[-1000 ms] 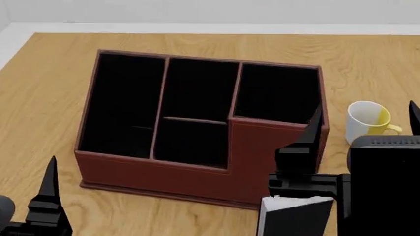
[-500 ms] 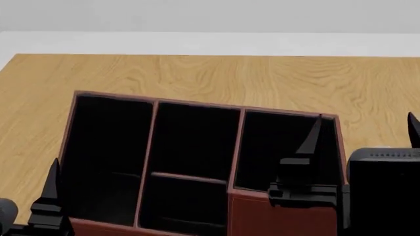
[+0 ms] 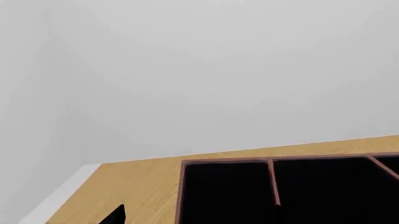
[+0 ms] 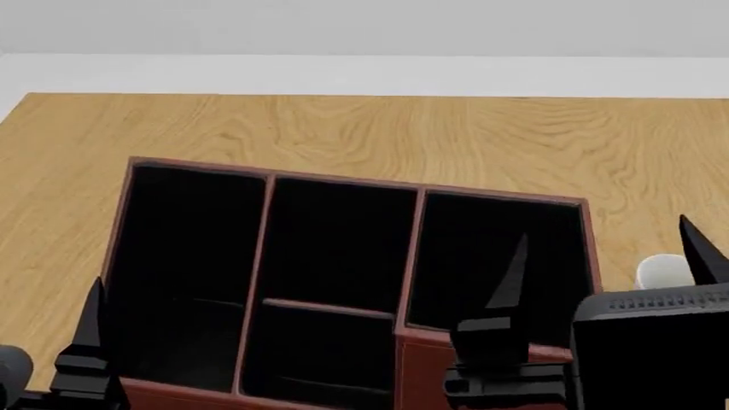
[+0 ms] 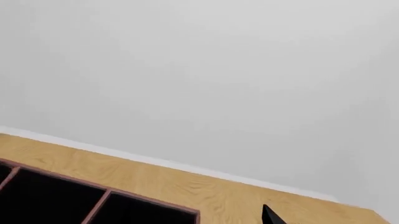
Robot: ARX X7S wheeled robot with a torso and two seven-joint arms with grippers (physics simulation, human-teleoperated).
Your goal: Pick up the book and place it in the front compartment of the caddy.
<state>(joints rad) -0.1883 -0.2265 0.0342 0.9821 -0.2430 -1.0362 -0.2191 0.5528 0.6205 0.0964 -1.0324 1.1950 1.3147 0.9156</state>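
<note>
The dark red-brown caddy (image 4: 490,384) fills the lower middle of the head view. Its front compartment (image 4: 336,248) is the smaller cell of the divided middle column and holds nothing. The caddy's rim also shows in the left wrist view (image 3: 227,161) and the right wrist view (image 5: 153,199). My right gripper (image 4: 603,229) is open over the caddy's right end, with nothing between its jaws. One finger (image 4: 89,333) of my left gripper stands by the caddy's left wall; its other finger is out of frame. The book is out of view.
A white mug (image 4: 658,272) stands right of the caddy, partly hidden behind my right arm. The wooden table (image 4: 376,137) stretches beyond the caddy to a white wall. The table's left edge shows in the left wrist view (image 3: 62,196).
The head view tilted up, and the book near my right gripper dropped out of frame. Since then my right gripper shifted left and lower, uncovering the mug's rim. The left gripper kept still.
</note>
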